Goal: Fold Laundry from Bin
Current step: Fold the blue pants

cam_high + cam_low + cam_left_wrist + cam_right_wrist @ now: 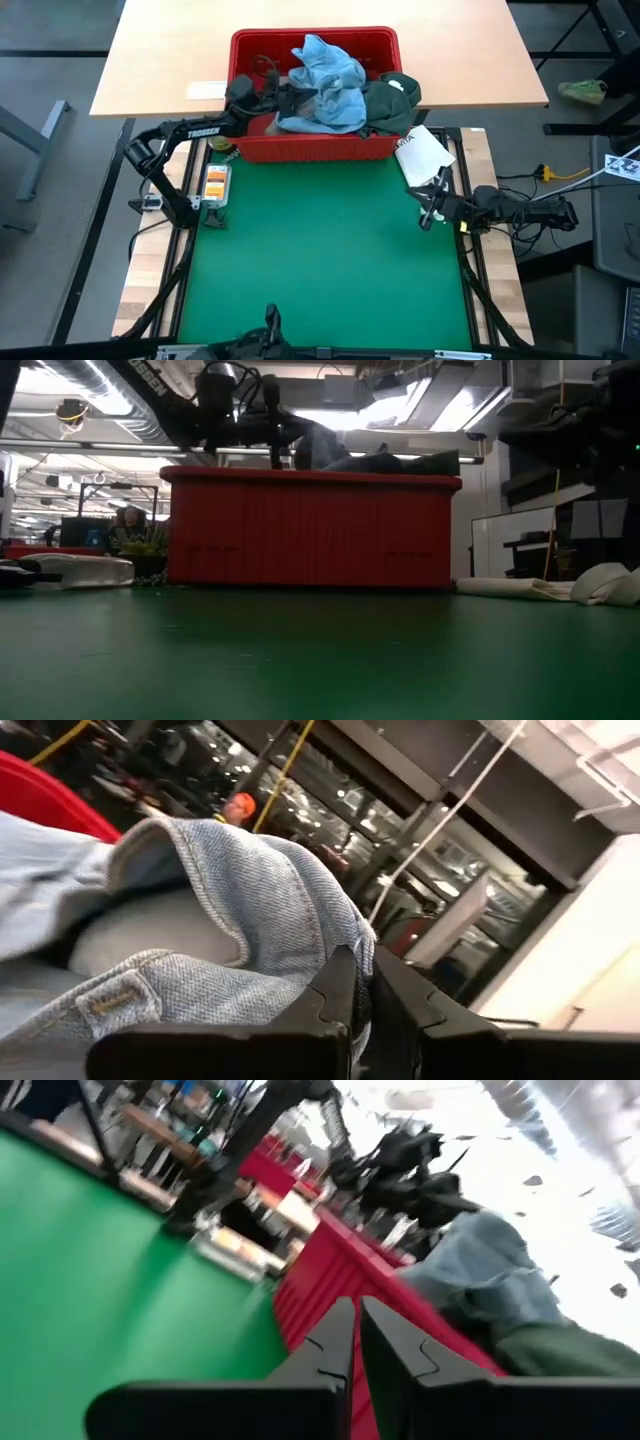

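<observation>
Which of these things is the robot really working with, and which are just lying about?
Part of the job:
- red bin
- light blue garment, pinched in the left gripper
- dark green garment

Just lying about:
- white packet
- right gripper, shut and idle over the green mat

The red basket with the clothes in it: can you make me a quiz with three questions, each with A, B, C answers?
1. Where is the left pincer?
A. over the red basket
B. on the green mat
C. off the table

2. What colour is the garment piled highest?
A. yellow
B. light blue
C. pink

3. How is the right pincer?
A. wide open
B. holding a sock
C. shut, empty

Answers:
1 A, it reaches into the red basket.
2 B, the light blue garment tops the pile.
3 C, its fingers meet with nothing between, above the green mat.
</observation>
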Controlling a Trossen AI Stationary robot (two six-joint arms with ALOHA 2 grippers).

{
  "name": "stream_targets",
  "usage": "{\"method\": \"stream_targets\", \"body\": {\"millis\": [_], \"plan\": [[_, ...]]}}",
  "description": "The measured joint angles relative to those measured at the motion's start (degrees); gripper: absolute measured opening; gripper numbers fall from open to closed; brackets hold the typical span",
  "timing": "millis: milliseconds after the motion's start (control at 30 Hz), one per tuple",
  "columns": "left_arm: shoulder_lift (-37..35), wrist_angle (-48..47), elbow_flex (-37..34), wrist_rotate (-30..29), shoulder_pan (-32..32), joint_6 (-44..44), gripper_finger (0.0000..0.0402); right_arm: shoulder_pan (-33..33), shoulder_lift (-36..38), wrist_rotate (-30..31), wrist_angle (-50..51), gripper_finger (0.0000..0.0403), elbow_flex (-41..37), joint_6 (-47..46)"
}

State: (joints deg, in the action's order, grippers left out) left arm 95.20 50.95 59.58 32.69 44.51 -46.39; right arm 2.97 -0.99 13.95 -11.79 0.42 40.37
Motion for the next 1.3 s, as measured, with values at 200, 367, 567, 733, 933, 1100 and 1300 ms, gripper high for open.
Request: {"method": "stream_targets", "body": {"millis": [200, 367, 567, 733, 933, 1100, 1300], "plan": [[0.0, -0.01, 1.76, -0.03, -3.99, 0.24, 0.0014, 0.02, 0.0, -0.01, -7.08, 0.0025, -0.01, 3.28], [0.0, 0.01, 4.82, 0.26, -7.48, 0.29, 0.0014, 0.0, 0.02, 0.61, -8.5, 0.0066, -0.01, 3.47], [0.0, -0.14, 6.29, 0.06, -11.33, 0.45, 0.0014, 0.0, 0.0, 3.06, -14.32, 0.0159, -0.01, 3.53], [0.0, -0.75, 6.29, -0.85, -12.9, 2.56, 0.0015, 0.0, 0.02, 3.02, -19.26, 0.022, 0.01, 6.21], [0.0, -2.44, 6.34, -3.86, -13.63, 6.34, 0.0016, 0.0, -0.71, 3.02, -19.63, 0.0255, 2.75, 9.17], [0.0, -2.72, 6.38, -4.04, -13.64, 6.34, 0.0016, 0.0, -7.66, 3.07, -19.32, 0.0259, 8.23, 13.61], [-0.02, -2.78, 6.38, -4.04, -13.62, 6.32, 0.0016, 0.0, -24.02, 7.13, -19.44, 0.0259, 17.86, 19.46]]}}
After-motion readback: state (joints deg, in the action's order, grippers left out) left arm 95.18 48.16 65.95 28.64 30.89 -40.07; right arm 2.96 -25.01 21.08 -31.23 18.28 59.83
